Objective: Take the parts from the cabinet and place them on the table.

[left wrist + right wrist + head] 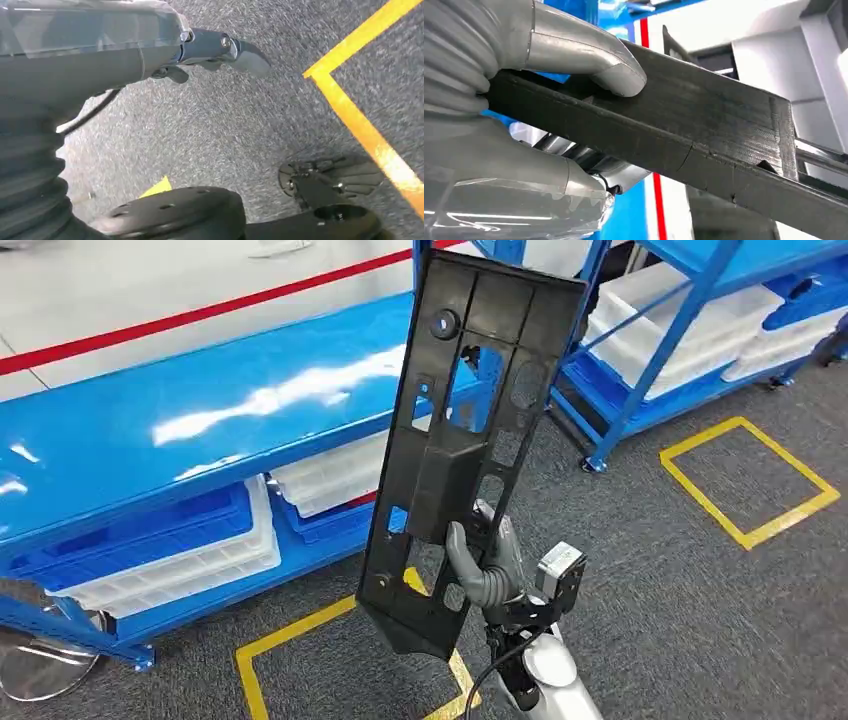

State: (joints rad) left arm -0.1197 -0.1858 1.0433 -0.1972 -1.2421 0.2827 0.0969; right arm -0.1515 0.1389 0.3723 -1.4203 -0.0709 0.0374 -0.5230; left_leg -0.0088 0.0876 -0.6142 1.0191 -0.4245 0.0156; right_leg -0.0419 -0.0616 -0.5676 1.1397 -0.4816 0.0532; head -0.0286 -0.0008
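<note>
Silver forearm rising from the lower edge of the head view, ending in the right hand [490,565], grey thumb and darker fingers clamped on a long black plastic part [460,440]. Held nearly upright and tilted a little to the right, lower end close to the wrist, upper end reaching up in front of the shelving. Ribbed on the visible face, pierced with cut-outs, 1 round boss near the upper end and a raised block just above the grip. Up close from the right wrist: thick grey thumb [589,55] pressed on 1 face of the part [704,130], darker fingers wrapped beneath the opposite side. Left hand [215,50] hanging over grey carpet [210,130] beside a yellow floor line [360,125], fingers partly curled and holding nothing, though the hand is open. Under the part, more yellow tape squares [745,480] on the carpet. Behind it, a glossy blue shelf top [200,410], with white and blue trays [170,550] stacked underneath. Farther right, a second blue rack [690,330] loaded with white trays. Beyond the shelf, pale floor crossed by a red line [200,315].
</note>
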